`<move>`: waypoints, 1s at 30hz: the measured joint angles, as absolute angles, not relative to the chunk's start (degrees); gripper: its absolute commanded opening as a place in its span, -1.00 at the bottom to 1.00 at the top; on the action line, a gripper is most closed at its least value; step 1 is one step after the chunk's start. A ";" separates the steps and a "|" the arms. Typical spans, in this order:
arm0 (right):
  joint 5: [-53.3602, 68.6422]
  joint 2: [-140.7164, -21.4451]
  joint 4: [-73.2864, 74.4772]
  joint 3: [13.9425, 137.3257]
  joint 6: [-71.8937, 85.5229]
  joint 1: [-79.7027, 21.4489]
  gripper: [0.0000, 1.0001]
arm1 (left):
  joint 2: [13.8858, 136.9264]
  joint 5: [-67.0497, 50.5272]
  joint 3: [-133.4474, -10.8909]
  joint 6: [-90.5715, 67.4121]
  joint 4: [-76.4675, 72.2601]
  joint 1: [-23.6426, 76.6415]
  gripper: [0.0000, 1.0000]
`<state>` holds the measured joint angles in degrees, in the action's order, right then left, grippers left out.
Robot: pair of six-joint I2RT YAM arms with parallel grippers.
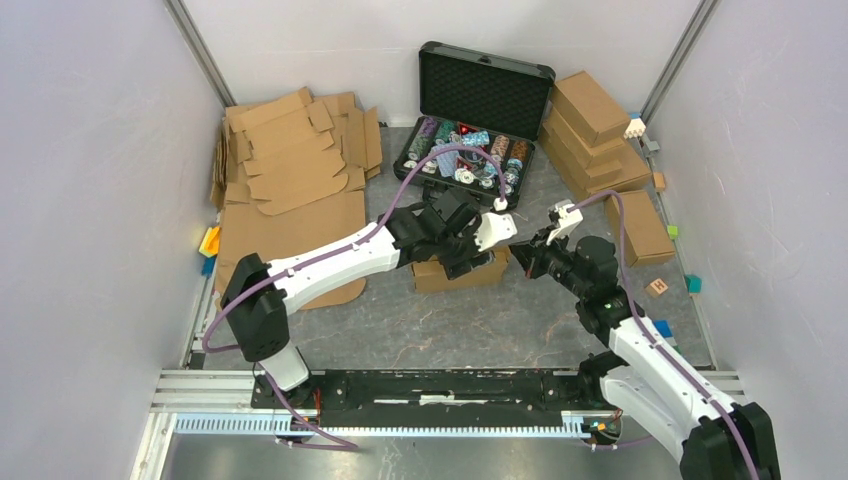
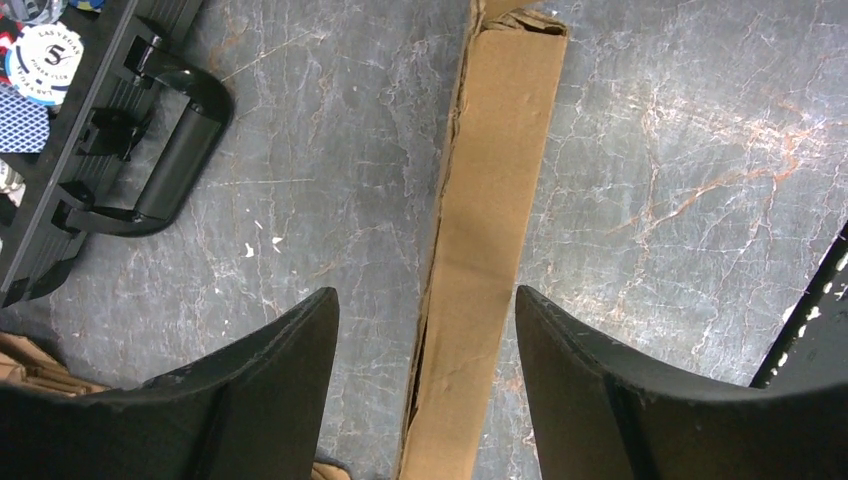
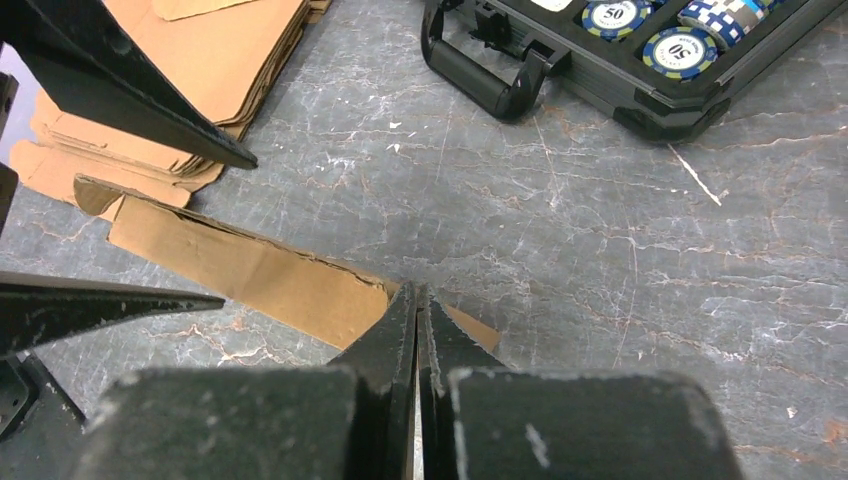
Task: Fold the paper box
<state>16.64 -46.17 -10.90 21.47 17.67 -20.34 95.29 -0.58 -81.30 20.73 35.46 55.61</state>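
Note:
The paper box [image 1: 448,276] lies folded up as a shallow brown box in the middle of the table. In the left wrist view it shows as a long narrow cardboard strip [image 2: 492,200] running between the fingers. My left gripper [image 1: 462,252] hovers over it, open, with its fingers apart from the cardboard on both sides [image 2: 425,292]. My right gripper [image 1: 524,258] sits at the box's right end, shut with nothing between its fingers [image 3: 418,292]. The box's end [image 3: 250,265] shows just behind its tips. Whether the tips touch the cardboard I cannot tell.
An open black case of poker chips [image 1: 480,110] stands behind the box, its handle [image 3: 480,72] facing the box. Flat cardboard blanks [image 1: 290,160] are piled at back left. Finished brown boxes [image 1: 600,130] are stacked at back right. Small coloured blocks [image 1: 693,284] lie along the right wall.

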 measured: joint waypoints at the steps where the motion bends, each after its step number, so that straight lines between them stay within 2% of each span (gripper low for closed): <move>1: 16.21 -46.11 -10.66 21.76 17.56 -20.58 -1.00 | 95.29 -0.60 -81.12 20.75 35.31 55.75 0.44; 9: 13.39 -46.11 -8.27 22.72 16.73 -22.52 -1.00 | 95.29 -0.67 -79.94 20.78 33.34 56.90 0.49; 15: 11.77 -45.82 -6.39 22.72 16.84 -23.55 -1.00 | 95.29 -0.43 -79.64 20.82 32.47 57.28 0.30; 26: 10.52 -45.67 -4.82 23.05 18.04 -24.73 -1.00 | 95.31 0.19 -79.20 20.84 31.16 58.22 0.30; 30: 9.50 -45.58 -3.20 24.51 18.04 -25.04 -1.00 | 95.39 0.51 -79.20 20.86 31.09 58.26 0.12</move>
